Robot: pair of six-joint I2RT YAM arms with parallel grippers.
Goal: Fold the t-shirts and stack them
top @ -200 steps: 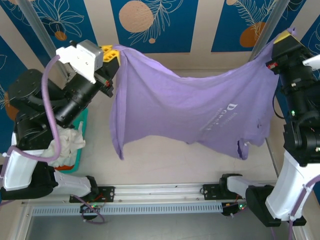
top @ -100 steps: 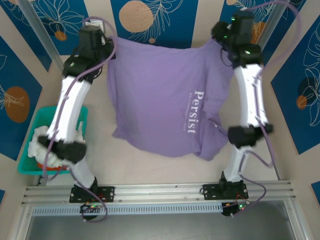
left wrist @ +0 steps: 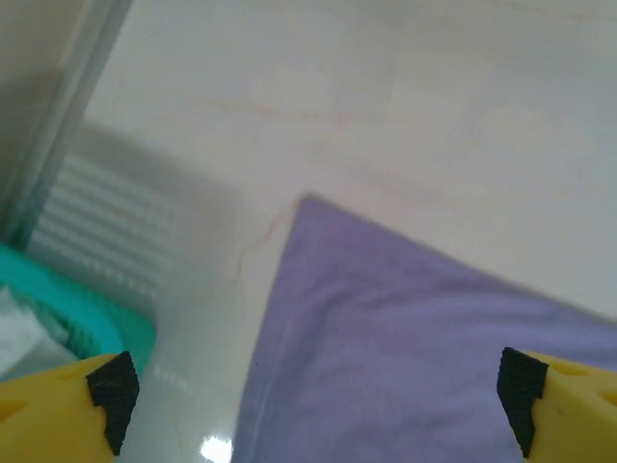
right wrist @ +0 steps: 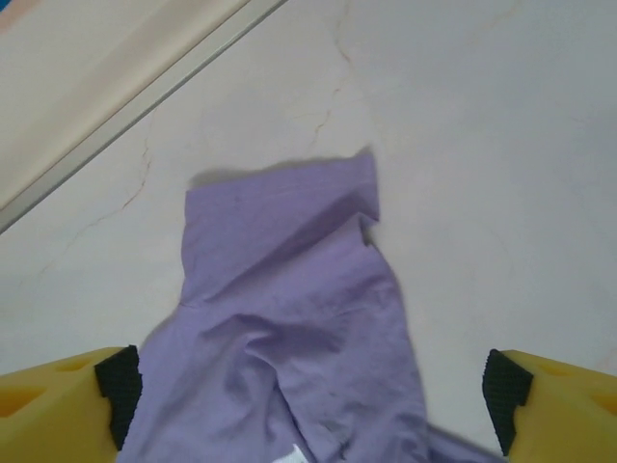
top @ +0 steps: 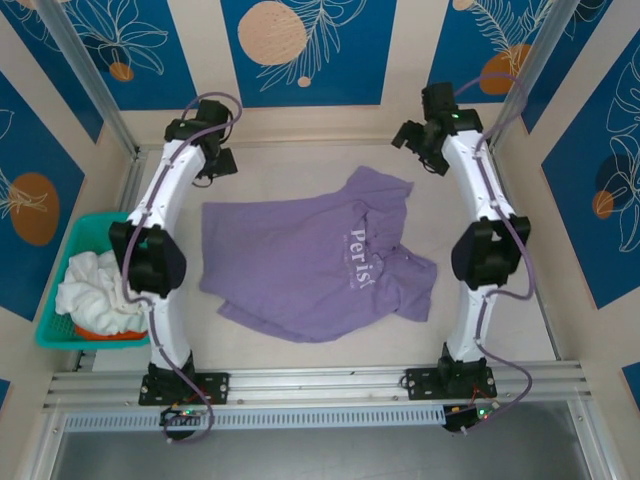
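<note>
Lying rumpled on table (top: 330,355): purple tee (top: 310,265), long axis left-right, just nearward of left gripper (left wrist: 318,395) at its far corner and right gripper (right wrist: 308,386) at its sleeve, both wide open, empty.

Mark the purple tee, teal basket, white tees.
purple t-shirt (top: 300,270), top external view, mid-torso fabric.
teal basket (top: 92,226), top external view, far rim.
white t-shirts (top: 95,295), top external view, pile centre.
</note>
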